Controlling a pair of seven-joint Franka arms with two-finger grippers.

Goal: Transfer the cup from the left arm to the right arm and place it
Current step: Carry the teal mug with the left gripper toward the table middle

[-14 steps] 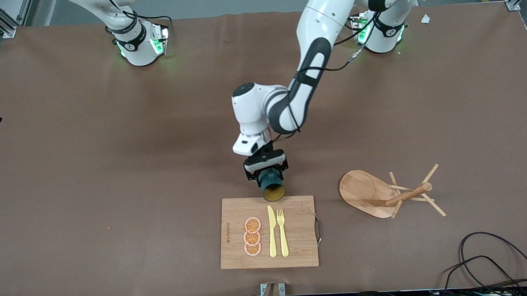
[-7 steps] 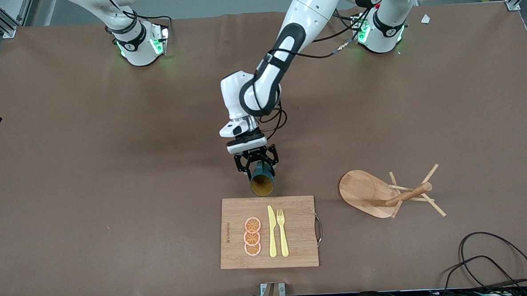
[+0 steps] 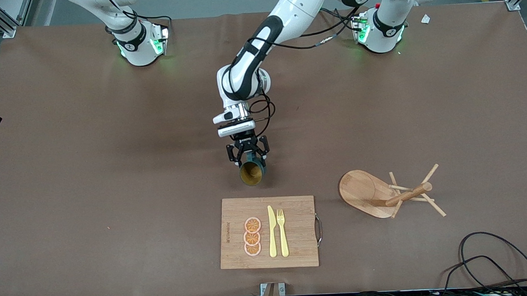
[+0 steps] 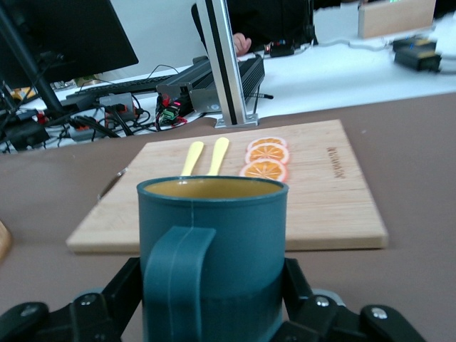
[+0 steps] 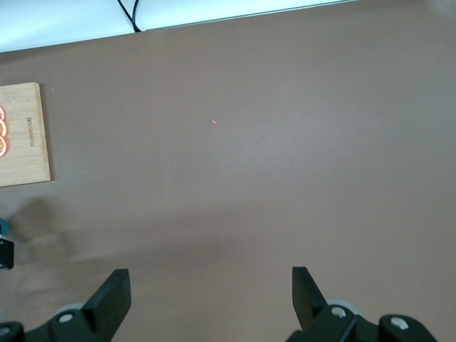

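Two arms are seen at the brown desk (image 3: 69,174). The cup (image 3: 251,171) is held in the left gripper (image 3: 247,154), whose fingers (image 4: 303,303) are clamped on its dark teal sides. It is carried in the air over bare desk, tipped so that its yellow inside is turned toward the front camera, with its handle (image 4: 176,281) seen on the gripper's side in the left wrist view. Just ahead of this gripper, nearer the front camera, a wooden board (image 3: 268,232) is laid with three orange slices (image 3: 252,236), a yellow knife (image 3: 271,231) and a yellow fork (image 3: 282,232). A wooden peg rack (image 3: 388,193) is lying toward the left arm's end. The right gripper (image 5: 211,299) is kept waiting over bare desk, its fingers (image 5: 110,299) spread wide and empty.
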